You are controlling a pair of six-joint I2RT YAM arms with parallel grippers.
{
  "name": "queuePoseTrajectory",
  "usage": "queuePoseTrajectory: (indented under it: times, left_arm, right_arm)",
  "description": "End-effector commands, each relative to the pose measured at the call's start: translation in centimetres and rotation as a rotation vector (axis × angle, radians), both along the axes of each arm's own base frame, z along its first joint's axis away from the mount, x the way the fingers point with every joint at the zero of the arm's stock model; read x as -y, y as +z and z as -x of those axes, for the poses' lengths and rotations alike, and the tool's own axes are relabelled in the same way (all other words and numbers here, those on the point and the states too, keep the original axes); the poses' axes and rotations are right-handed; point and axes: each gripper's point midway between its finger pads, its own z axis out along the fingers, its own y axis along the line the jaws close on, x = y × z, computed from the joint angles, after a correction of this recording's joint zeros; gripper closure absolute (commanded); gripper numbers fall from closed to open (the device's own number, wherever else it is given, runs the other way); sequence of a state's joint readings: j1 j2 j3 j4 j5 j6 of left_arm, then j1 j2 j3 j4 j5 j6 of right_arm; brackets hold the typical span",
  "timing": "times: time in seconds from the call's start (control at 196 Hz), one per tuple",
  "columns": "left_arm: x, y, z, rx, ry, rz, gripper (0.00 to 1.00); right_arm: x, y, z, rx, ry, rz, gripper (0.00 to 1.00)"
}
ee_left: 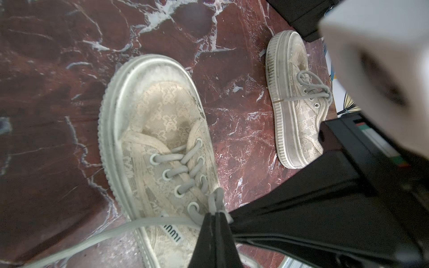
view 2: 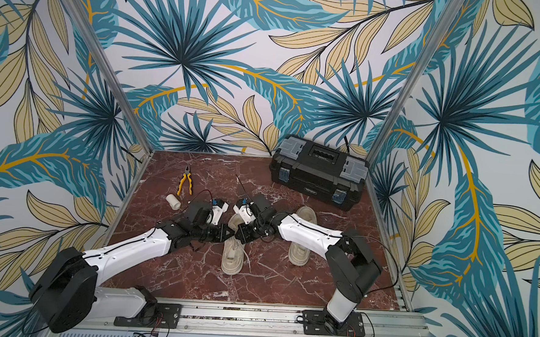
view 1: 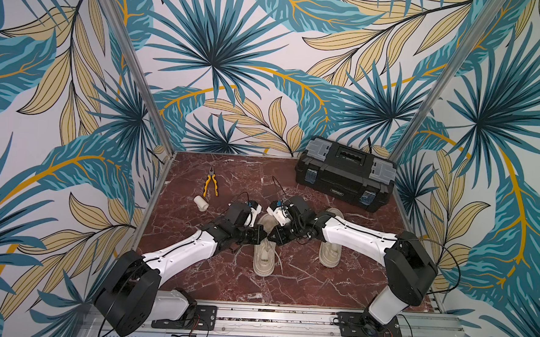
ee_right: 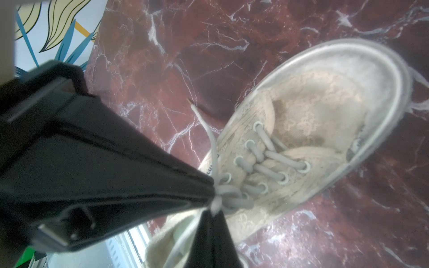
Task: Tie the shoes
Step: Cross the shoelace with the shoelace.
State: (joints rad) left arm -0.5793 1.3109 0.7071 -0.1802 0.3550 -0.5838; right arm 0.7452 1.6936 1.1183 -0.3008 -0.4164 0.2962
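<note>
Two beige lace shoes stand on the red marble table. The nearer shoe [view 1: 263, 257] [view 2: 232, 257] [ee_left: 160, 111] [ee_right: 313, 111] lies in the middle, toe toward the back edge. Both grippers meet tip to tip over its top eyelets. My left gripper [view 1: 262, 234] [ee_left: 217, 214] is shut on a bit of its lace [ee_left: 92, 239], which trails off to the side. My right gripper [view 1: 272, 236] [ee_right: 214, 210] is shut on the lace at the crossing, and a free lace end [ee_right: 204, 120] sticks up. The other shoe [view 1: 329, 254] [ee_left: 294, 111] sits partly under my right arm, its lace looped on top.
A black toolbox [view 1: 344, 176] stands at the back right corner. Yellow-handled pliers [view 1: 210, 185] and a small white cylinder [view 1: 201, 202] lie at the back left. Leaf-patterned walls close in three sides, and a metal rail [view 1: 270, 315] runs along the front.
</note>
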Motion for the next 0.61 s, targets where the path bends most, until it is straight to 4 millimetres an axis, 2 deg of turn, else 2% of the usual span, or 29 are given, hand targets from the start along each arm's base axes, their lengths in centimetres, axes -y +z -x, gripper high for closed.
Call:
queuePoseTrajectory:
  times: [0.0, 0.25, 0.505, 0.607]
  left_arm:
    - [-0.3, 0.6, 0.2, 0.022, 0.000, -0.004, 1.00]
    - [0.0, 1.1, 0.4, 0.026, -0.011, 0.021, 1.00]
    - [0.2, 0.1, 0.7, -0.001, -0.009, 0.031, 1.00]
    - [0.4, -0.3, 0.7, -0.013, -0.011, 0.045, 0.92]
  right_arm:
    - [-0.5, -1.1, 0.0, -0.019, 0.003, 0.002, 1.00]
    - [-0.2, -2.4, -0.4, -0.024, -0.021, 0.032, 1.00]
    - [0.0, -1.8, -0.8, 0.000, -0.051, 0.013, 1.00]
    - [-0.6, -1.2, -1.2, 0.019, -0.050, -0.021, 1.00]
